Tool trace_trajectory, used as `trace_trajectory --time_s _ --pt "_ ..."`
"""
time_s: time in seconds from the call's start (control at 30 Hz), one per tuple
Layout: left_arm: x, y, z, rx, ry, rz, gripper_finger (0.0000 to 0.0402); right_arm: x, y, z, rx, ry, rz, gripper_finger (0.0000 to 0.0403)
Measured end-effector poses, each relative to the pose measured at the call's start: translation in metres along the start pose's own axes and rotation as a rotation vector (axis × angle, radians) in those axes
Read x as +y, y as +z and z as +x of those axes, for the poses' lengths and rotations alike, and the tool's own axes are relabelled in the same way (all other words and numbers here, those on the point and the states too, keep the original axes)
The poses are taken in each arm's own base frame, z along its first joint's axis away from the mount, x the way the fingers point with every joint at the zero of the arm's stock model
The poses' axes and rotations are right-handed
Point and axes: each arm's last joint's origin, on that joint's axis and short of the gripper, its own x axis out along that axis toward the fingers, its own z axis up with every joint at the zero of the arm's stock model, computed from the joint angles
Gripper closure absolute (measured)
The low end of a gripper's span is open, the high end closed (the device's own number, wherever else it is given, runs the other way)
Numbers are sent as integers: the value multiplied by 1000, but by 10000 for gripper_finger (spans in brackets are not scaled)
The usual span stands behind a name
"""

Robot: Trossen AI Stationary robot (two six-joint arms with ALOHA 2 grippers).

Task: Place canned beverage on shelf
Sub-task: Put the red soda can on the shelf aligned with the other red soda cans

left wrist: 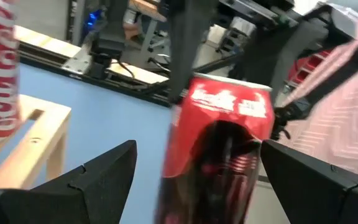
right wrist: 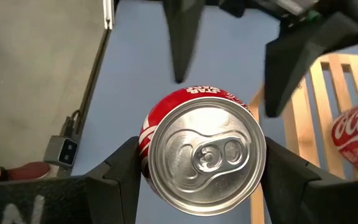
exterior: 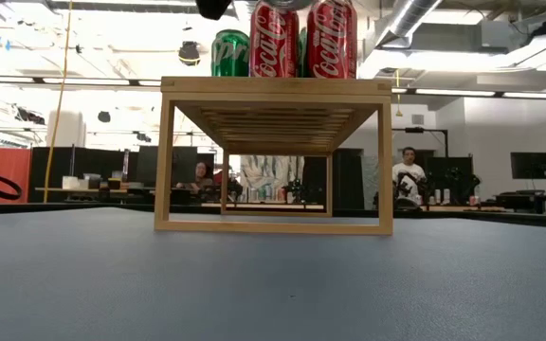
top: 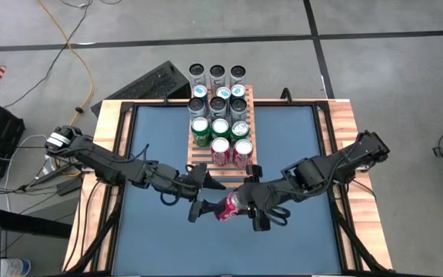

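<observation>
A: Start at the right gripper (right wrist: pixel 201 163). What does it have?

B: It is closed on the red can (right wrist: pixel 202 155); in the right wrist view a dark finger presses each side of the body, just below the silver lid. In the high view the can (top: pixel 230 207) hangs above the blue table (top: pixel 160 246), in front of the shelf's (top: pixel 208 163) near edge and apart from it.

A: And the left gripper (top: pixel 198 193)?

B: It sits right beside the same can with its fingers spread wide. In the left wrist view the can (left wrist: pixel 219 149) stands between those two fingers (left wrist: pixel 98 180) with clear gaps on both sides, so it holds nothing.

A: How far along is the job, then?

B: I'd judge the shelf mostly stocked. Silver cans (top: pixel 217 74) stand at the back, teal-lidded cans (top: pixel 218 102) and green cans (top: pixel 200 129) fill the middle, and two red cans (top: pixel 231 150) stand in the front row. The low view shows those red ones (exterior: pixel 301 40) upright on the slatted top. The front row's left place looks free. Setting this can there is what remains.

A: Which way does the can point?

B: In the high view its long axis lies roughly across the table, lid toward the right arm and base toward the left gripper. It appears to lie on its side, so it likely needs turning upright before it goes down.
</observation>
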Motion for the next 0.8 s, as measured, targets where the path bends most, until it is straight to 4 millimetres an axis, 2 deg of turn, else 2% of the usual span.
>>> trace_trajectory --time_s 0.23,0.47,0.8 --pt "-2 2 0 -11 -45 18 71 -10 3 2 -5 -18 -7 165" --pt "0 3 0 -3 -63 18 71 -11 11 3 -83 8 -15 165" --pt "4 3 1 19 -54 22 71 -17 13 5 -85 18 -14 165"
